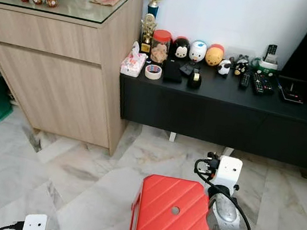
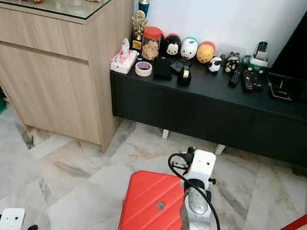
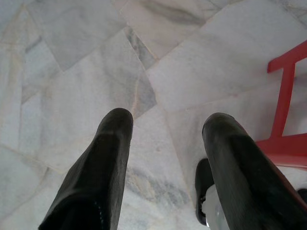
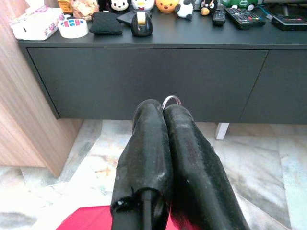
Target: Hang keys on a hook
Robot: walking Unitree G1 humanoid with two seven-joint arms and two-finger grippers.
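My right gripper [image 4: 163, 108] is shut, and a thin silver key ring [image 4: 171, 100] pokes out between its fingertips; the keys themselves are hidden. That arm [image 1: 224, 209] reaches forward above a red stool, pointing at the black low console. My left gripper [image 3: 168, 125] hangs low at my left side and is open, with only the marble floor [image 3: 86, 72] between its fingers [image 3: 112, 143].
A red plastic stool [image 1: 170, 216] stands right in front of me. Beyond it runs a black console [image 1: 218, 110] holding a tape roll [image 1: 153, 71], a tissue box [image 1: 133, 63], figurines and remotes [image 1: 258, 82]. A wooden cabinet [image 1: 61, 72] stands at the left.
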